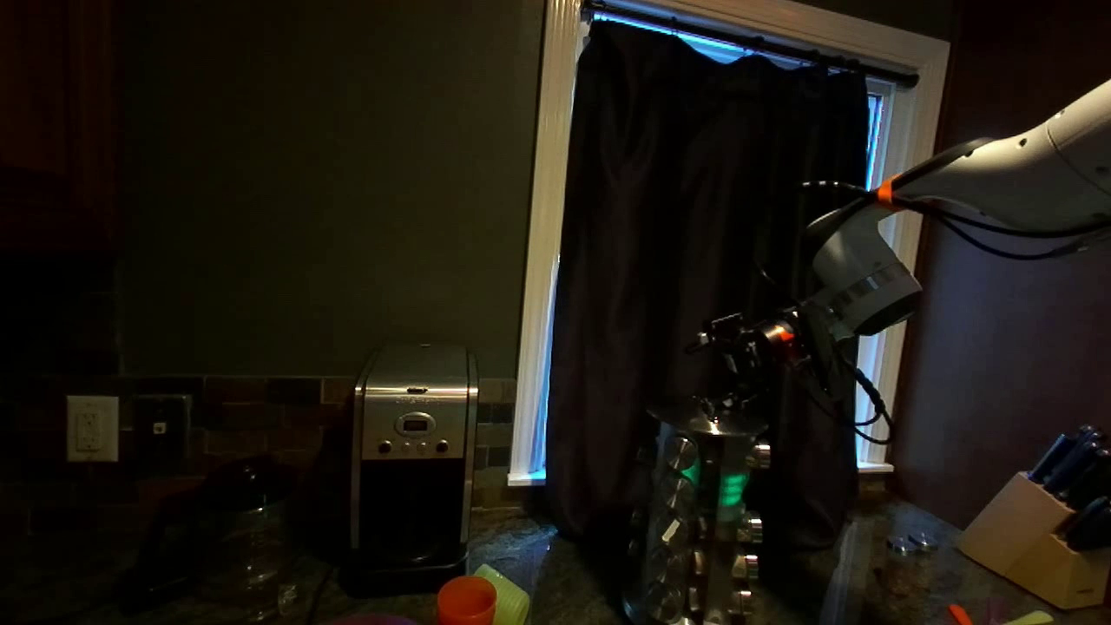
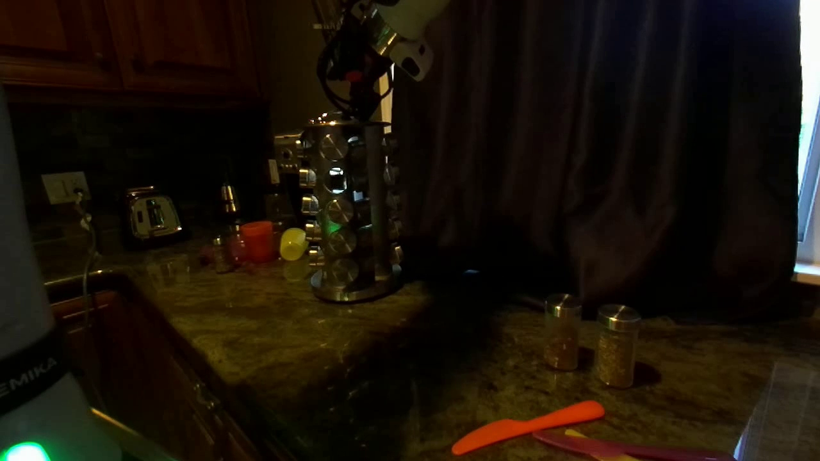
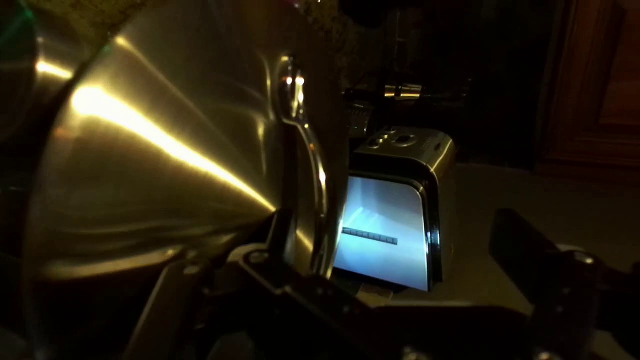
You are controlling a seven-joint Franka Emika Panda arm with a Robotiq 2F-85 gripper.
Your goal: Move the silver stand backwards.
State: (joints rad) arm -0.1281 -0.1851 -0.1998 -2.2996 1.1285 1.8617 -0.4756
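Now, the pincer (image 3: pixel 392 232) gapes wide at the top of the silver spice rack (image 2: pixel 339 210). The rack stands upright.

White arm (image 1: pixel 1041 165), orange band (image 1: pixel 885 193), black cables (image 1: pixel 1015 232), "EMIKA" lettering (image 2: pixel 29 376)

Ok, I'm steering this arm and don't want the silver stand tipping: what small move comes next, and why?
Probably close the gripper gently on the top handle of the silver stand: in the wrist view, the jaws stand apart with the handle seemingly between them, though depth is unclear.
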